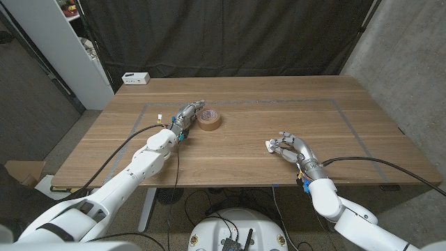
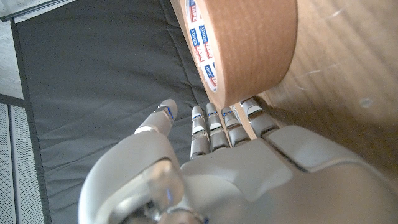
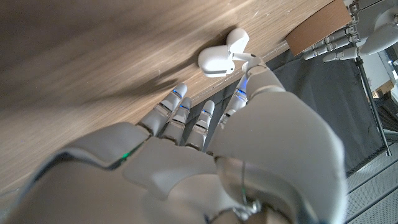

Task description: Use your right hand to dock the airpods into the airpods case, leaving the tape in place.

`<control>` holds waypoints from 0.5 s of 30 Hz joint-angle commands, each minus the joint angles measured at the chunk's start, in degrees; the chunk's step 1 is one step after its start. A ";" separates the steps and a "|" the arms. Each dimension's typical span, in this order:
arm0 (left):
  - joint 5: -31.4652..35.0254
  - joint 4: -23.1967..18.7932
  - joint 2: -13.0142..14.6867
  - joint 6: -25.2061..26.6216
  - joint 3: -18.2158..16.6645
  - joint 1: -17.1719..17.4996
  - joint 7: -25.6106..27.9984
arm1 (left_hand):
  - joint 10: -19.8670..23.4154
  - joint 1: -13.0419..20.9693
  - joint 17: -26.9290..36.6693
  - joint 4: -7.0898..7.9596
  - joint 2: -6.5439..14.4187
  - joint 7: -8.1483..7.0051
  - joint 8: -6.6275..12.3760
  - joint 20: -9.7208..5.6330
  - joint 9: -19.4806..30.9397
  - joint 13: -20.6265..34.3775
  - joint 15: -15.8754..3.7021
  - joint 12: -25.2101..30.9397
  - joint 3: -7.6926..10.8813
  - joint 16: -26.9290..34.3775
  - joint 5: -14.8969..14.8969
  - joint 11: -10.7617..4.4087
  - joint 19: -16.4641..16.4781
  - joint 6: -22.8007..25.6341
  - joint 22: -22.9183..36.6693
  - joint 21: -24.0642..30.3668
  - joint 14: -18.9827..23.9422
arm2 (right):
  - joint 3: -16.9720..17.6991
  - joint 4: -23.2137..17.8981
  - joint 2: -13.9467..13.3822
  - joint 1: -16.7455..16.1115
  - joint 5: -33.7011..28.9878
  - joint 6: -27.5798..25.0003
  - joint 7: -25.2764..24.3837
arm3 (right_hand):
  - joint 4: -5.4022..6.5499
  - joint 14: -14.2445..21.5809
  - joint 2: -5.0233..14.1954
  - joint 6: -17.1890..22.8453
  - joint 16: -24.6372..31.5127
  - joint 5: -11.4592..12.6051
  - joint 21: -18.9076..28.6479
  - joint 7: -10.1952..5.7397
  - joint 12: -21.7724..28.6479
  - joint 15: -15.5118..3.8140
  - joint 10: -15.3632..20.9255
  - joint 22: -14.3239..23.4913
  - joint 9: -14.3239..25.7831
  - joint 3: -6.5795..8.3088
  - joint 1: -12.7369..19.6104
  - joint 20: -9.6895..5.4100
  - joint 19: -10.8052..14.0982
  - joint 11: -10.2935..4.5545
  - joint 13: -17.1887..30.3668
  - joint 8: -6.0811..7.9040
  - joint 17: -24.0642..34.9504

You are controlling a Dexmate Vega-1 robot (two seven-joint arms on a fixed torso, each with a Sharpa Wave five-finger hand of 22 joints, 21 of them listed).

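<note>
Beside the right robot hand (image 1: 291,147), white open airpods case (image 1: 270,145)

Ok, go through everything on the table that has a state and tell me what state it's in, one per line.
airpods case: lid open, lying on the table at the right robot hand's fingertips.
tape: lying flat on the table, not lifted.
left robot hand: fingers extended, tips against the tape, not gripping it.
right robot hand: fingers spread, holding nothing that can be made out.
</note>
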 commanded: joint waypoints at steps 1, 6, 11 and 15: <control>0.04 -0.25 0.24 0.06 0.05 0.06 -0.28 | 0.33 0.30 0.18 -0.19 -0.12 -0.18 0.25 0.13 0.18 0.07 -0.18 0.03 0.06 0.06 0.32 -0.08 0.22 0.28 0.17 -0.17 0.09 | 0.06 0.14 0.03 -0.32 -0.67 -0.29 -0.72 | -0.19 0.72 0.45 0.53 0.29 -0.02 0.42 0.03 0.25 -8.95 0.22 -0.03 0.31 0.34 0.26 -0.15 -0.04 -0.44 -0.05 0.51 0.23; 0.01 -0.58 0.32 0.41 0.08 0.22 -0.10 | 0.36 0.28 0.18 -0.18 -0.12 -0.12 0.23 0.18 0.17 0.06 -0.15 0.03 0.07 0.06 0.32 -0.09 0.22 0.24 0.17 -0.17 0.10 | 0.22 0.08 -0.08 -0.60 -0.84 -0.61 -0.96 | -0.26 0.82 0.55 0.77 0.37 -0.04 0.46 -0.06 0.36 -9.13 0.47 -0.03 0.31 0.37 0.42 -0.24 0.06 -0.32 -0.08 0.61 0.24; 0.01 -0.87 0.41 0.44 0.08 0.43 -0.04 | 0.37 0.26 0.19 -0.16 -0.12 -0.12 0.24 0.17 0.17 0.07 -0.12 0.04 0.08 0.07 0.32 -0.13 0.19 0.27 0.17 -0.18 0.15 | 0.30 0.12 -0.35 -0.88 -1.18 -0.57 -1.15 | -0.33 0.87 0.64 0.97 0.44 -0.07 0.49 -0.76 0.34 -9.21 0.44 -0.03 0.32 0.39 0.60 -0.33 0.16 -0.35 -0.12 0.70 0.24; 0.09 -0.96 0.44 0.44 0.12 0.46 -0.03 | 0.41 0.24 0.19 -0.15 -0.12 -0.10 0.27 0.19 0.17 0.07 -0.13 0.05 0.09 0.07 0.33 -0.08 0.18 0.35 0.17 -0.18 0.16 | 0.36 0.14 -0.42 -0.97 -1.25 -0.69 -1.18 | -0.40 0.96 0.70 0.91 0.48 -0.07 0.49 -0.82 0.34 -9.28 0.42 -0.04 0.32 0.47 0.74 -0.40 0.16 -0.53 -0.13 0.68 0.23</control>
